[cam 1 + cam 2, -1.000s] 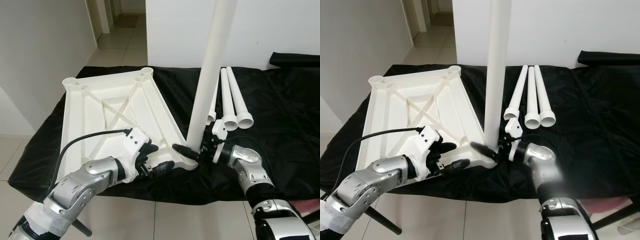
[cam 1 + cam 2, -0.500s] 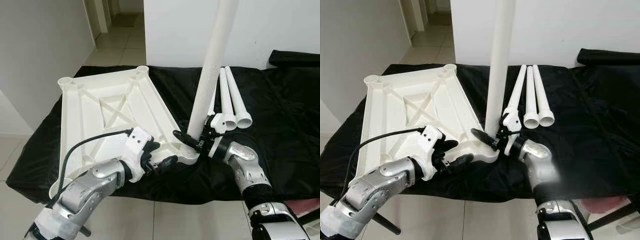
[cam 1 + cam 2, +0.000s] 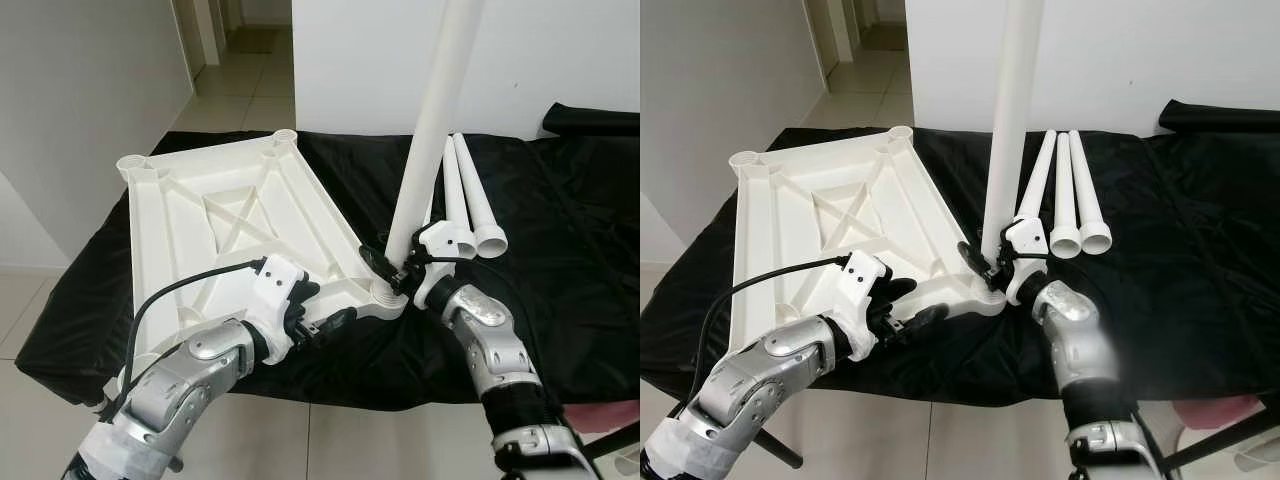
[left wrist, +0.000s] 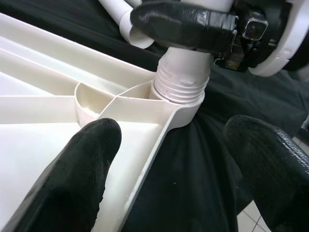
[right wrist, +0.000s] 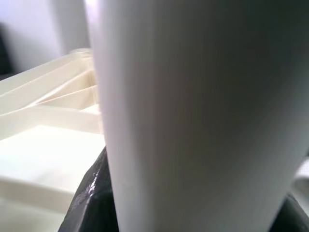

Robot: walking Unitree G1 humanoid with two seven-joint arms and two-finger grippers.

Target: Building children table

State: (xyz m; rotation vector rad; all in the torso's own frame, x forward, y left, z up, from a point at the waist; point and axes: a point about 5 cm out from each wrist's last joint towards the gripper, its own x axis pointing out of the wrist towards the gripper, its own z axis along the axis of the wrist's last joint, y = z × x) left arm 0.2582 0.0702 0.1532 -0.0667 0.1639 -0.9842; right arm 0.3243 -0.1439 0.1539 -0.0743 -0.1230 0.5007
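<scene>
The white table top point(image 3: 230, 215) lies upside down on a black cloth point(image 3: 560, 220). A white leg point(image 3: 430, 130) stands nearly upright in its near right corner socket point(image 3: 385, 298). My right gripper point(image 3: 392, 272) is shut on this leg just above its threaded base point(image 4: 181, 84). One of its fingers point(image 4: 183, 24) wraps across the leg. My left gripper point(image 3: 325, 318) is open at the table top's near rim, just left of that corner. One of its fingers point(image 4: 87, 159) is over the plastic and the other over the cloth.
Three spare white legs point(image 3: 470, 200) lie side by side on the cloth behind the standing leg. A dark roll point(image 3: 590, 120) rests at the far right. Tiled floor point(image 3: 30, 300) and a white wall lie left of the cloth's edge.
The near right corner of the table top has slid away from me and slightly right. The standing leg and my right gripper went with it. My left gripper followed along the rim.
</scene>
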